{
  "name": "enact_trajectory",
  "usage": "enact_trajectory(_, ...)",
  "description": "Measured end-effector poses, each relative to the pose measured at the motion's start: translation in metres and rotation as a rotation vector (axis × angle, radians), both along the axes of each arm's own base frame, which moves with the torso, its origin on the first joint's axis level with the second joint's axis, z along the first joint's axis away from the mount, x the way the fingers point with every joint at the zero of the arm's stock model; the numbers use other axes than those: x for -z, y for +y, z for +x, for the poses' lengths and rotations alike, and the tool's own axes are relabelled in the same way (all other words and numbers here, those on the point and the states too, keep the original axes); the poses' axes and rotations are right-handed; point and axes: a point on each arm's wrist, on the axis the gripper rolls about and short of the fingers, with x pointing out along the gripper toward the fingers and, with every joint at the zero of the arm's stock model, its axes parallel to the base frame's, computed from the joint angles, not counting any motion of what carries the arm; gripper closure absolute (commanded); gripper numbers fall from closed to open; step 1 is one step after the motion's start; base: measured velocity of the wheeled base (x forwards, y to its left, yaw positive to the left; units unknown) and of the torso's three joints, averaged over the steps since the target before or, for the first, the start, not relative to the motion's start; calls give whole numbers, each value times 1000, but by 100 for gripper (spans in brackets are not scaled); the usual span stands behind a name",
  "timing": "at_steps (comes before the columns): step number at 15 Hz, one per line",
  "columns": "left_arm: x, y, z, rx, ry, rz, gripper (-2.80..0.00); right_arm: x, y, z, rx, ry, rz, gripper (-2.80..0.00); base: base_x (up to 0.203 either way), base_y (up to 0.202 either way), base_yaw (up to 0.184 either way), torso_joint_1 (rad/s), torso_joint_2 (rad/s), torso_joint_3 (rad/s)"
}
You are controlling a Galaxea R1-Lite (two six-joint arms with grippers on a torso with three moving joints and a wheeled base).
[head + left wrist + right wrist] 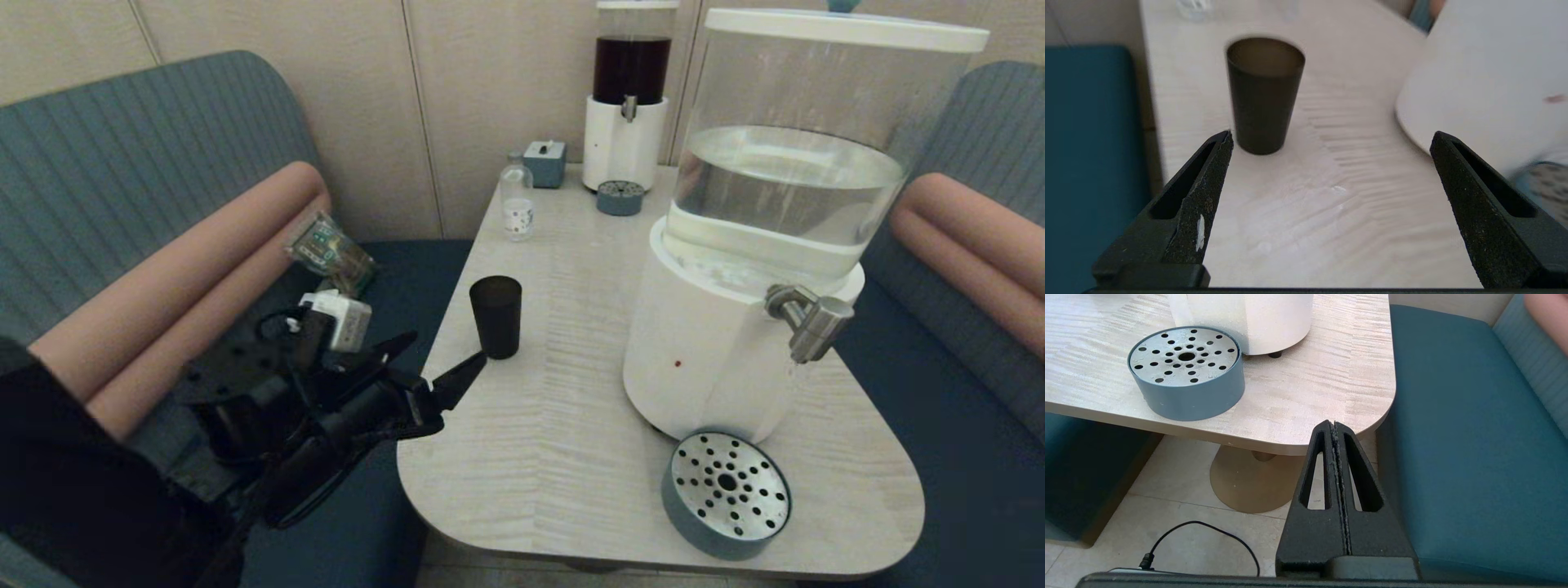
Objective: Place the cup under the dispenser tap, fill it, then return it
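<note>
I have the left gripper (441,363) at the near left edge of the tabletop (571,408), its fingers (1208,179) spread wide with nothing between them. The cup (495,315) stands upright on the tabletop just beyond the fingertips, well apart from the dispenser tap (808,318), which juts from the white base of the large water dispenser (735,327) on the far right side. In the left wrist view the cup (1265,94) sits off-centre, in line with one finger and not with the gap. My judgement: if I advance on this heading, that fingertip will strike the cup wall and push or tip the light tumbler before the fingers can enclose it; I must shift sideways first. The dispenser base stands well clear of the other finger, which leaves me room to correct. The drip tray (725,494) sits beneath the spout, so spillage during filling should fall onto it. The right gripper (1336,428) is parked below the tabletop's near right corner, fingers pressed together and empty.
</note>
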Motion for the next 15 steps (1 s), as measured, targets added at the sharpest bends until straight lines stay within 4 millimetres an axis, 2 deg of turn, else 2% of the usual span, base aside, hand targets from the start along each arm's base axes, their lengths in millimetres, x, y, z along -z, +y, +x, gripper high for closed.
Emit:
enact_trajectory(3,-14,19,-43,-10,-16,-10,-280,0,0,0,0,0,0,0,0,0,0,0,0,0)
enact_trajectory(4,-19,25,-56,-20,-27,-17,0,0,0,0,0,0,0,0,0,0,0,0,0,0)
enact_trajectory(8,-32,43,-95,-52,-87,-56,0,0,0,0,0,0,0,0,0,0,0,0,0,0)
enact_trajectory(15,-54,65,-125,-206,-207,-156,0,0,0,0,0,0,0,0,0,0,0,0,0,0)
